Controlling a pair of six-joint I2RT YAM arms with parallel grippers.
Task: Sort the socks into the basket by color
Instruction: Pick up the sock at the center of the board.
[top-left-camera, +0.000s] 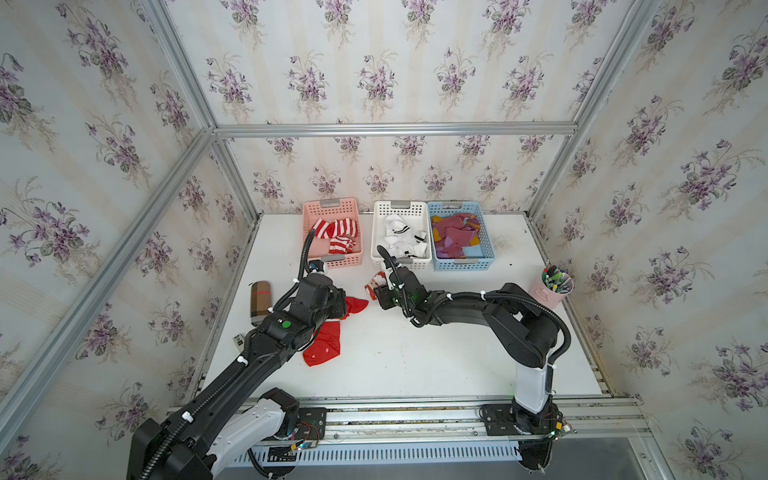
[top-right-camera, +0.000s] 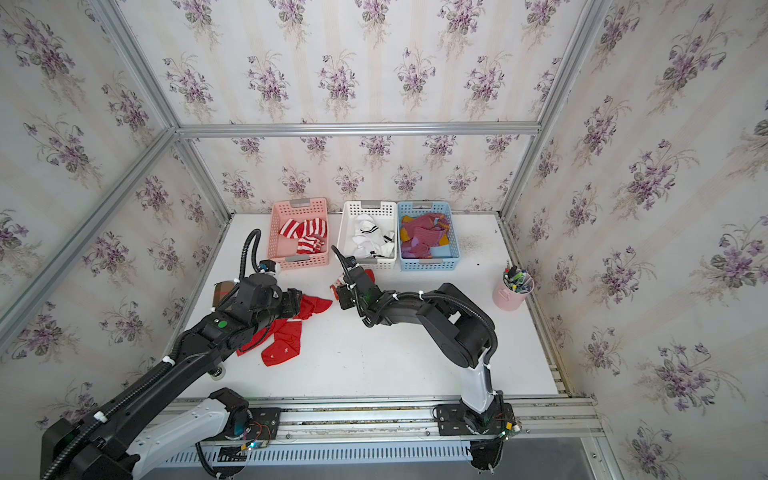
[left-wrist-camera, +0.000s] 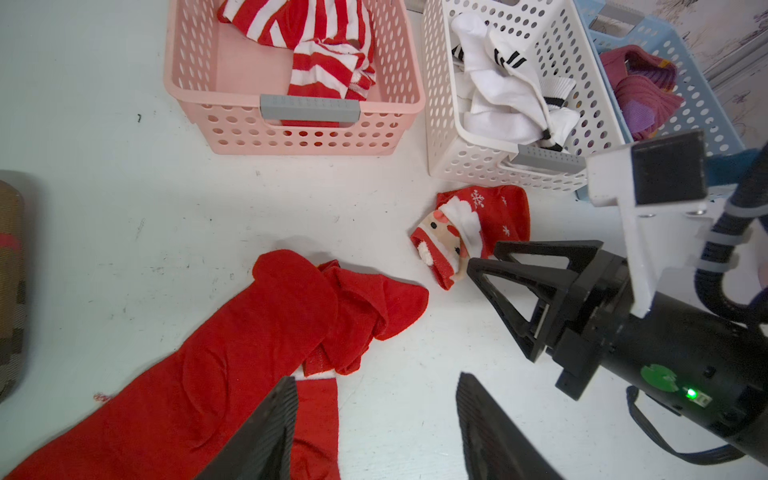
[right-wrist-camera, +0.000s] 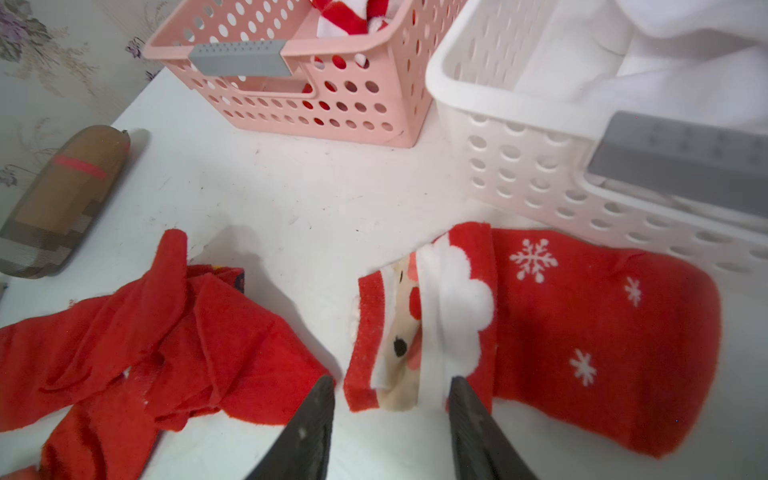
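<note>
- Black ribbed fingers (right-wrist-camera: 307, 436) of my right gripper (right-wrist-camera: 392, 386) stand spread, straddling the cuff of the red Santa-face fabric sock (right-wrist-camera: 582, 324) (flat on the white table (right-wrist-camera: 291, 187), mid-frame in both top views).
- My left gripper (left-wrist-camera: 376, 382) gapes empty above crumpled red fabric socks (left-wrist-camera: 249, 353), left of that sock.

A brown plaid case (top-left-camera: 260, 302) with a red band lies on its side near the left edge of the white table (top-left-camera: 415, 361), apart from everything else on it. A pink cup (top-left-camera: 552, 296) stands upright near the right edge, packed with markers (top-left-camera: 557, 280). Wallpaper (top-left-camera: 374, 62) printed with purple flower sprigs covers the walls on three sides, and aluminium frame bars (top-left-camera: 395, 129) run along the corners
</note>
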